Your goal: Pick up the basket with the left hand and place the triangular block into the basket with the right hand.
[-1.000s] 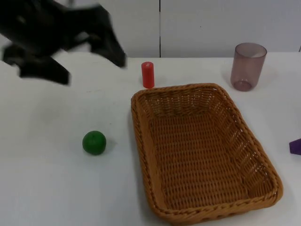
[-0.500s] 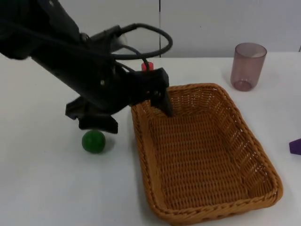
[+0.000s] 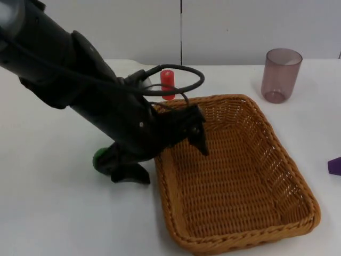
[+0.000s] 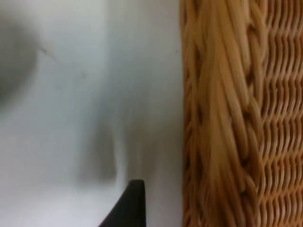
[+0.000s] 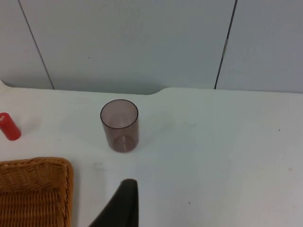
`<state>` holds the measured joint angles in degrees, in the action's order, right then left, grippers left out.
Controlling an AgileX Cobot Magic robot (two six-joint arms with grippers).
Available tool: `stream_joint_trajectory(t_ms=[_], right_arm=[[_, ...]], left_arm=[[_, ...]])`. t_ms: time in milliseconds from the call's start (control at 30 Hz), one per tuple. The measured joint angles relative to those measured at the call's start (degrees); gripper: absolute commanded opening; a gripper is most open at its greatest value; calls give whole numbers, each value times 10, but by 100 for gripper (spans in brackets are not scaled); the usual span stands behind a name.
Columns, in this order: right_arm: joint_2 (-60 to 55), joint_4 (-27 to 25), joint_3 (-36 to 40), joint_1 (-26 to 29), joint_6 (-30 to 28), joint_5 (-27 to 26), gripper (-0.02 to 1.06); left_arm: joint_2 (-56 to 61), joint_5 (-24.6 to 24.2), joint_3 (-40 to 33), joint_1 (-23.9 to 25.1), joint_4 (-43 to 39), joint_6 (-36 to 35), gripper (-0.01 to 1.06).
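The tan wicker basket [image 3: 234, 176] lies flat on the white table, right of centre. My left gripper [image 3: 166, 160] is open and low over the basket's left rim, one finger [image 3: 200, 143] inside the basket and the other [image 3: 132, 175] outside above the table. In the left wrist view the thick woven rim [image 4: 213, 118] runs beside the outer fingertip [image 4: 130, 203]. A purple triangular block [image 3: 334, 166] lies at the table's right edge, cut off by the picture. My right gripper [image 5: 120, 205] waits high above the table's far right, well away from the cup.
A green ball [image 3: 98, 158] sits left of the basket, mostly hidden by the left arm. A red cylinder [image 3: 167, 80] stands behind the basket. A translucent purple cup [image 3: 281, 74] stands at the back right, also in the right wrist view [image 5: 120, 125].
The left arm has swung from the upper left down to the basket's left rim. It now straddles the rim and covers most of the green ball.
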<state>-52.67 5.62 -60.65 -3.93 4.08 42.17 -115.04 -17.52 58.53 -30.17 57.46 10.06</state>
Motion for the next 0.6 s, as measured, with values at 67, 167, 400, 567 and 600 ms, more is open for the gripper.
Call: stream_joint_trajectory(t_ms=[67,167,400,567,600], right_arm=[[0,0,0,0,-1,0,105],[0,0,0,0,-2,0,105],[0,0,0,0,-6,0,105],[0,1,0,0,-7,0,105],[0,1,0,0,-8,0,105]], left_arm=[[-8,10,0,-6,11,-10,101],[-23,18,0,-10,16,-23,101],[-32,30,0,-10,18,-43,99],[-32,34,0,-10,16,-45,50],[-33,34,0,-10,15,-45,27]])
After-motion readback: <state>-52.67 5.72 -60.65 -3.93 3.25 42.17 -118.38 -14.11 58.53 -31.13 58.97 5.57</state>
